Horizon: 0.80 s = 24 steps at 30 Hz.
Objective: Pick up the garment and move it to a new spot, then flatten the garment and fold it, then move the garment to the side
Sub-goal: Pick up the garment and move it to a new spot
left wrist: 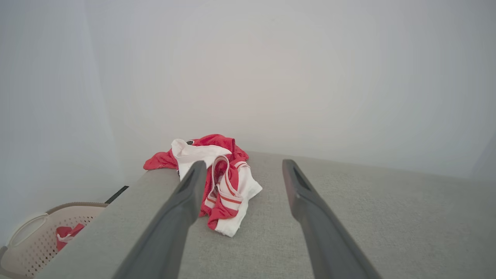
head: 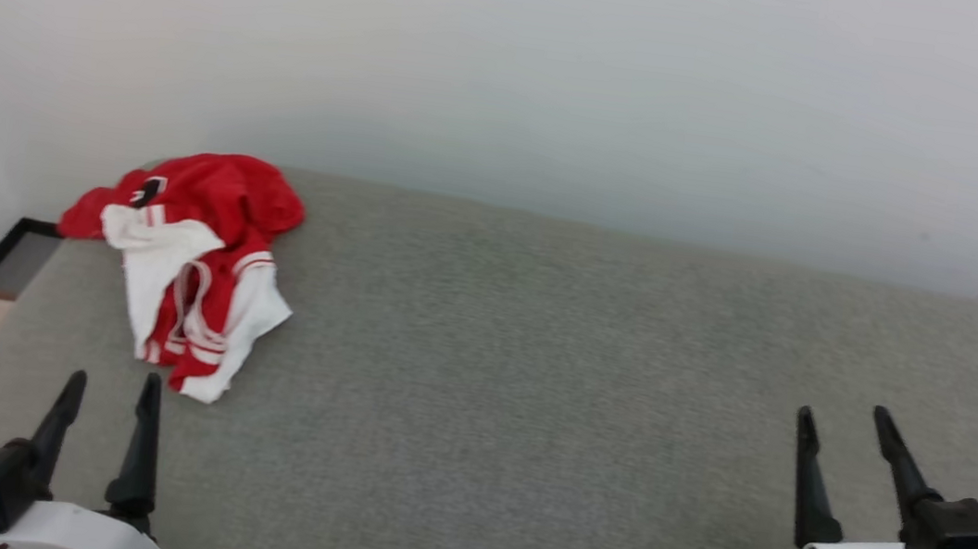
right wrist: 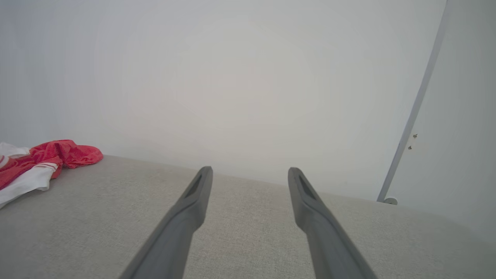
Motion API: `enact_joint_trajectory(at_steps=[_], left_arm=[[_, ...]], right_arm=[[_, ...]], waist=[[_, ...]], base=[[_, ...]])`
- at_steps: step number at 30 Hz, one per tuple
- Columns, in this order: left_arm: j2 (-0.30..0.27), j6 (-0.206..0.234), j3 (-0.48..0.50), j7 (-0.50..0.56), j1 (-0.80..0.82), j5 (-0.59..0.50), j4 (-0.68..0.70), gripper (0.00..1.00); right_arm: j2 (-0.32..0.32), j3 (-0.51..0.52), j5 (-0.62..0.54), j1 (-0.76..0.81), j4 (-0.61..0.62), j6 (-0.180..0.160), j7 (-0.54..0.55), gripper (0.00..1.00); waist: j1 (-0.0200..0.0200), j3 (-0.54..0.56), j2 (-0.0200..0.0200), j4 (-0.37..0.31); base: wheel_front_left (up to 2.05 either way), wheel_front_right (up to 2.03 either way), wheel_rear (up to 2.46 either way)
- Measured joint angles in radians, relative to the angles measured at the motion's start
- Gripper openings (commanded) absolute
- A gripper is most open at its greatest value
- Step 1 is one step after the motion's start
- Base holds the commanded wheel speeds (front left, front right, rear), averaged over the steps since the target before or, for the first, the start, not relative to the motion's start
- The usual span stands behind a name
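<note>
Both left claw (head: 114, 378) and right claw (head: 843, 411) gape empty; black patch (head: 146, 192) on garment (head: 190, 275) unreadably small.

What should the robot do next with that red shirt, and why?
Probably reach the left tool forward to the shirt: it lies crumpled on the grey surface just beyond that open, empty tool, while the right tool sits far off.

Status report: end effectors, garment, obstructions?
Left end effector open, empty. Right end effector open, empty. Garment crumpled, far left of grey surface, untouched. Nothing in the way.
</note>
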State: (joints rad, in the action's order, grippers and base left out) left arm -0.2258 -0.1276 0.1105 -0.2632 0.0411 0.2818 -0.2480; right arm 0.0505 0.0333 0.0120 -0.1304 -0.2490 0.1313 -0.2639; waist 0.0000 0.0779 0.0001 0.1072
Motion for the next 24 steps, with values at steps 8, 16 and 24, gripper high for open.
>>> enact_joint_trajectory(at_steps=[8,16,24], left_arm=[[0.000,0.009,0.039,0.000,0.001,0.007,-0.020,1.00],[-0.005,0.009,0.030,0.000,0.002,0.009,-0.030,1.00],[-0.009,0.009,0.028,0.005,0.005,0.028,-0.027,1.00]], right_arm=[[0.000,-0.070,0.015,-0.002,-0.022,0.000,0.000,1.00],[0.000,-0.103,0.031,-0.010,-0.034,0.000,0.000,1.00],[-0.001,-0.108,0.032,-0.010,-0.038,0.000,0.000,1.00]], waist=[[0.0000,0.019,0.0000,0.096],[0.0000,0.035,0.0000,0.198],[0.0000,0.040,0.0000,0.280]], base=[[0.00,0.00,0.00],[0.00,0.00,0.00],[0.00,0.00,0.00]])
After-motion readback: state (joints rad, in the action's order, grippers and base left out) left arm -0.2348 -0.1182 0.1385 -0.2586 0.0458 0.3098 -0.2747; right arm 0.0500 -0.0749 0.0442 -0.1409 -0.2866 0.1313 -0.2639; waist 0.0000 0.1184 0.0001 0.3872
